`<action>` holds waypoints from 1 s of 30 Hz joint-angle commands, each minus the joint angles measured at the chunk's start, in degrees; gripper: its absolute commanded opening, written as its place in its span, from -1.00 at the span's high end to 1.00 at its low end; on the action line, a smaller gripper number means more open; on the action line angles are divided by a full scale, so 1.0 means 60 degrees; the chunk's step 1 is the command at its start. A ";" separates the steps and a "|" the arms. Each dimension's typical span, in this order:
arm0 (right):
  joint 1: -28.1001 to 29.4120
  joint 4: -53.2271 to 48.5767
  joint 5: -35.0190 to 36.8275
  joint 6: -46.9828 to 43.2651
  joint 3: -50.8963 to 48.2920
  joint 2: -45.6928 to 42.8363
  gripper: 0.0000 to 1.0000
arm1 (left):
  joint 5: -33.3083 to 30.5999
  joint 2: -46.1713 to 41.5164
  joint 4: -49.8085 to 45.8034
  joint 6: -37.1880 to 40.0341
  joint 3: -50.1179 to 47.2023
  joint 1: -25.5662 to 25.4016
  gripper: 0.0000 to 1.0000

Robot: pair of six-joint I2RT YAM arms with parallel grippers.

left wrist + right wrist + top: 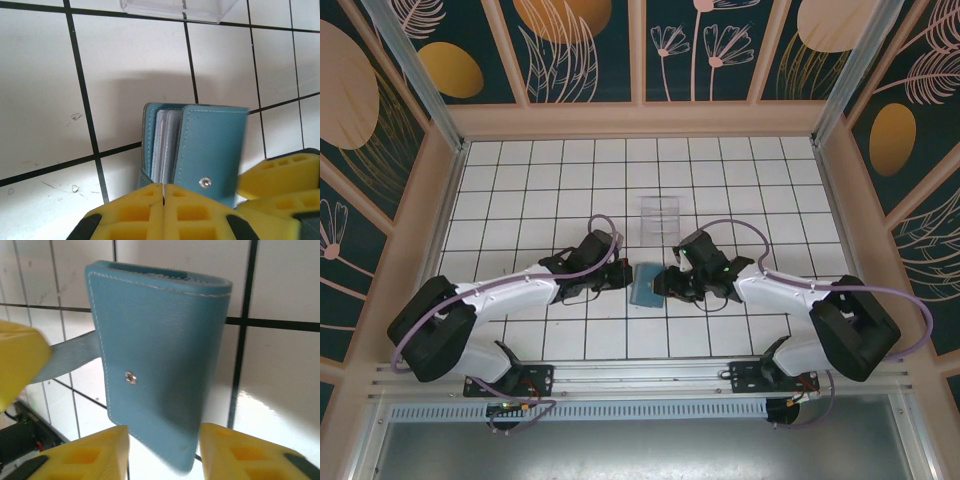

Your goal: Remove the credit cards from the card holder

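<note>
1. The card holder (645,285) lies on the white tiled table (550,180), between the two claws. It sits right at the tips of both.
2. The left claw (621,272) has its yellow fingers pressed together, and in the left wrist view we see no gap between them (163,189).
3. In the right wrist view the strap (70,354) runs taut from the card holder's cover (155,355) to a yellow finger at the left edge of that view. We record the left claw as clamped on the card holder by this strap.
4. Just ahead of the left claw's tips, slightly to the right, the card holder (200,145) stands partly open. Pale leaves (165,145) show between its teal covers. We cannot tell whether they are cards or sleeves.
5. A metal snap stud (204,183) sits on the outer cover, close to the left claw's tips.
6. The right claw (667,283) has its jaws apart (164,430), and the card holder's near corner dips into the gap. We cannot tell whether either finger touches it.
7. The right claw's fingers (277,172) crowd in from the right of the left claw, beside the card holder's cover.
8. A clear plastic tray (660,218) stands beyond both claws' tips, apart from the card holder. Its near edge (175,10) lies straight ahead of the left claw.
9. Purple cables (570,272) loop over both arms behind the claws.
</note>
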 commanded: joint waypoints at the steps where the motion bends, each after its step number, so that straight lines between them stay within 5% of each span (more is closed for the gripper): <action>1: 0.0111 -0.0154 0.0353 0.0161 0.0267 0.0045 -0.04 | -0.0049 -0.0274 -0.0371 0.0271 0.0194 0.0024 1.00; 6: 0.0157 0.0490 0.0045 0.0568 0.0096 0.0056 -0.31 | 0.0064 -0.0414 -0.0551 0.0376 0.0485 0.0023 1.00; 15: 0.0186 0.0894 -0.0057 0.0805 0.0121 0.0330 -0.52 | 0.0483 -0.0768 -0.0726 0.0454 0.0894 0.0031 1.00; 30: 0.0056 0.0277 0.0612 0.0677 -0.0084 0.0094 -0.35 | -0.0494 -0.0265 -0.1973 0.0807 0.1105 0.0024 1.00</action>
